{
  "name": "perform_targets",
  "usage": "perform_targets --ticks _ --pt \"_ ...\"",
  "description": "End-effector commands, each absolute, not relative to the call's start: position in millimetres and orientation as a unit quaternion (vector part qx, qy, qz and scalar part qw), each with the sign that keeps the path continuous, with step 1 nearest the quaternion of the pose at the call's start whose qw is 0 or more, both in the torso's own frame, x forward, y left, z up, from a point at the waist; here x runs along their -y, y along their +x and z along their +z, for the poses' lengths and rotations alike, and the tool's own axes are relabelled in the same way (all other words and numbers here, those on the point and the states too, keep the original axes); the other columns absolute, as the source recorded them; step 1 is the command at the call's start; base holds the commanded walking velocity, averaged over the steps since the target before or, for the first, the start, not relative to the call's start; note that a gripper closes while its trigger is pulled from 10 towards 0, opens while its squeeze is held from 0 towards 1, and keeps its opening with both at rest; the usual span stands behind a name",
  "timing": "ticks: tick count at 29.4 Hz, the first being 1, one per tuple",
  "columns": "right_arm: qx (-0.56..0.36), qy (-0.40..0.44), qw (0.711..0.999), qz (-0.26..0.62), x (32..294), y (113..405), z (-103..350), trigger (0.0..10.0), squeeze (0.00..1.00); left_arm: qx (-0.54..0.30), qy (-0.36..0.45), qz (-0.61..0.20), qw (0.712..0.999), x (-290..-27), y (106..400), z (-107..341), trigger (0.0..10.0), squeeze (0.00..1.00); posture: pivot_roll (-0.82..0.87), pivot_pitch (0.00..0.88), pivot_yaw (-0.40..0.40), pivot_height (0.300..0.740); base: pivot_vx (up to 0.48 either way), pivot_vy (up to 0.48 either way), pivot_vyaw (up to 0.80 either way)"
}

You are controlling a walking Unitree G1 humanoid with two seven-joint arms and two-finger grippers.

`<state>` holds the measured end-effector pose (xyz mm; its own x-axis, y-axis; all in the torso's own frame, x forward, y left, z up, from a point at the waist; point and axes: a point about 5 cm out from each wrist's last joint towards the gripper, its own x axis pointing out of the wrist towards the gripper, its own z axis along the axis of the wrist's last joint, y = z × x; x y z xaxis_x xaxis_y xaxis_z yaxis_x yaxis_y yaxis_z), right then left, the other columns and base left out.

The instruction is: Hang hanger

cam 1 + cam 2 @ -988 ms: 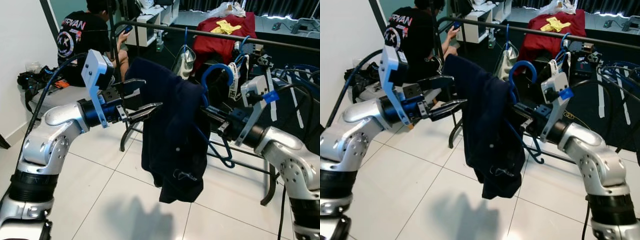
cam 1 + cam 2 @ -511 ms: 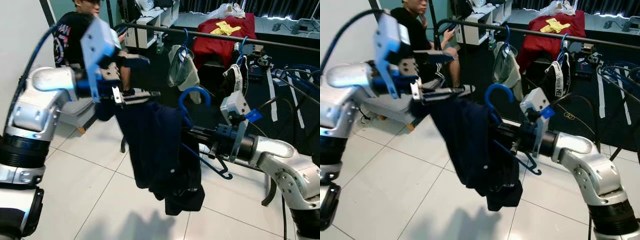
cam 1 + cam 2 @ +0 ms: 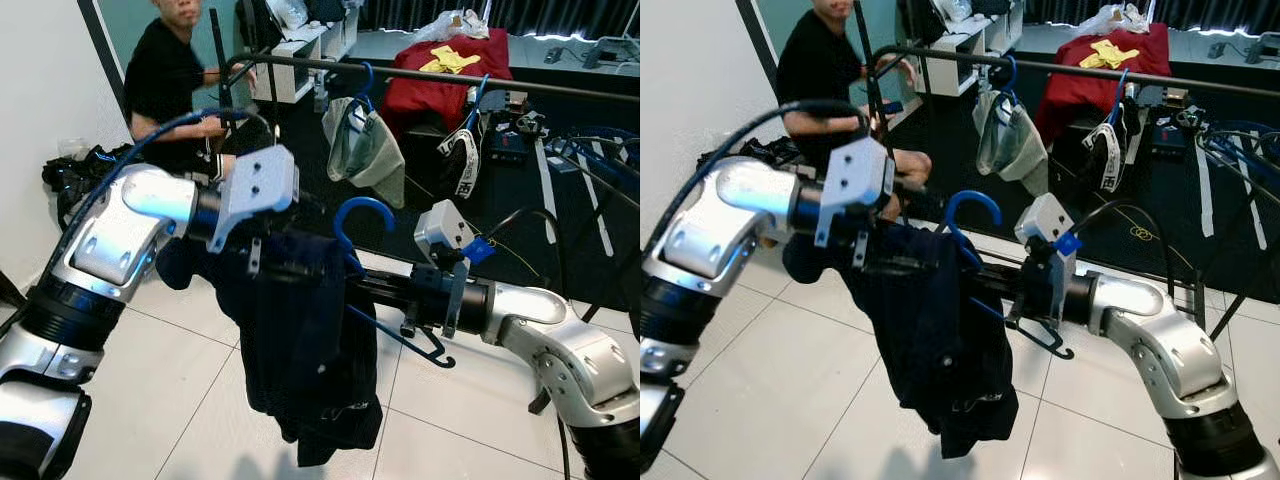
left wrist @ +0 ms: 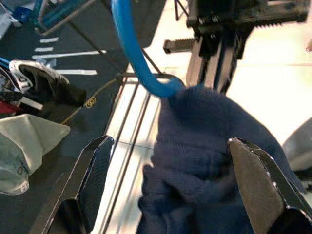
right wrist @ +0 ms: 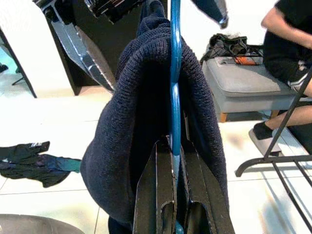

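Right gripper [image 5: 173,195] clamped on blue hanger [image 3: 362,212] bearing navy sweater [image 3: 300,350]; left gripper [image 4: 183,180] spread wide around the sweater's shoulder.

We see 2 silver arms with glossy rounded shells and black rings at the joints. The left arm [image 3: 110,235] carries a pale grey bracket [image 3: 258,188] with 2 small dark holes at its wrist, and a blue cable [image 3: 130,150] arcs over its shoulder. The right arm [image 3: 575,355] bears a similar grey block [image 3: 443,225] with a blue tab [image 3: 478,250] and a thin black cable [image 3: 530,215]. The fingers [image 4: 90,187] are long, black and glossy, tapering to blunt tips; one [image 5: 163,195] shows a flat ribbed edge.
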<state>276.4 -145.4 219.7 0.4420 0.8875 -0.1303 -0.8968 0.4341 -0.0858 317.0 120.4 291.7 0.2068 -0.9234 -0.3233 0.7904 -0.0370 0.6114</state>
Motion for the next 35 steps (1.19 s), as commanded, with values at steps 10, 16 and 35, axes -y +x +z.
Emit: perform_targets --ticks 10,16,35 --pt "0.011 -0.094 0.823 0.56 133 271 237 10.0 0.0 0.057 0.419 -0.637 0.645 -124 320 281 10.0 0.0 -0.05 0.0 0.035 0.74 0.0 0.0 0.0" --pt "0.01 -0.102 0.821 0.561 133 271 238 10.0 0.0 0.048 0.439 -0.63 0.639 -125 323 278 10.0 0.0 -0.05 0.0 0.037 0.74 0.0 0.0 0.0" --pt "0.018 -0.118 0.826 0.55 135 273 242 10.0 0.0 -0.002 0.46 -0.635 0.621 -136 325 267 0.0 0.0 -0.05 0.0 0.046 0.74 0.0 0.0 0.0"
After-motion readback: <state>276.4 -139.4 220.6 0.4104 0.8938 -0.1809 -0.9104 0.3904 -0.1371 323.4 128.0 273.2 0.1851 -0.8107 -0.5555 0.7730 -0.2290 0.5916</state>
